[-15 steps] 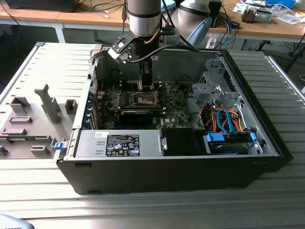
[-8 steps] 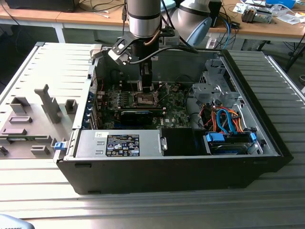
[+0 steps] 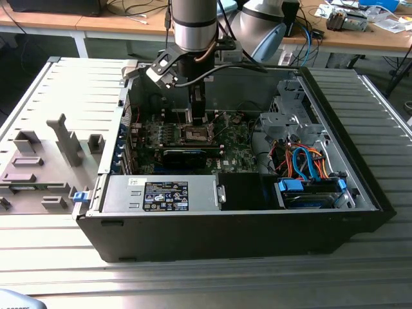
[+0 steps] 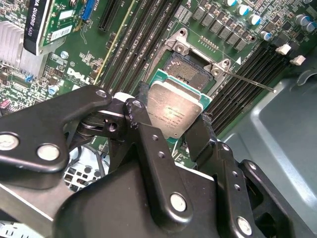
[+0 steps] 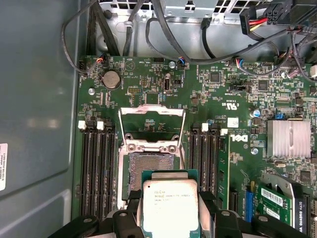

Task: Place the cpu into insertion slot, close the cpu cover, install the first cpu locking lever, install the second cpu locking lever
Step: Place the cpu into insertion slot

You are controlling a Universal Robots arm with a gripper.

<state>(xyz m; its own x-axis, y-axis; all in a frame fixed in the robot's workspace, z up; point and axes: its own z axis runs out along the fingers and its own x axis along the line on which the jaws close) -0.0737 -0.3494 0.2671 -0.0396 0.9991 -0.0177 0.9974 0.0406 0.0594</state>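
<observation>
My gripper is shut on the cpu, a flat square chip with a silver-grey top and green edge, held by two opposite sides. In both wrist views the chip hangs just above and partly over the insertion slot, whose dark brownish centre lies bare inside a silvery rim. The cpu cover is swung up, open, behind the slot. A thin locking lever sticks out beside the slot. In the exterior view the gripper reaches down into the open computer case over the slot.
Black memory slots flank the socket on the green motherboard. A finned heat sink and a graphics card lie to one side. Cables run along the case wall. A power supply and drive cage sit near the front.
</observation>
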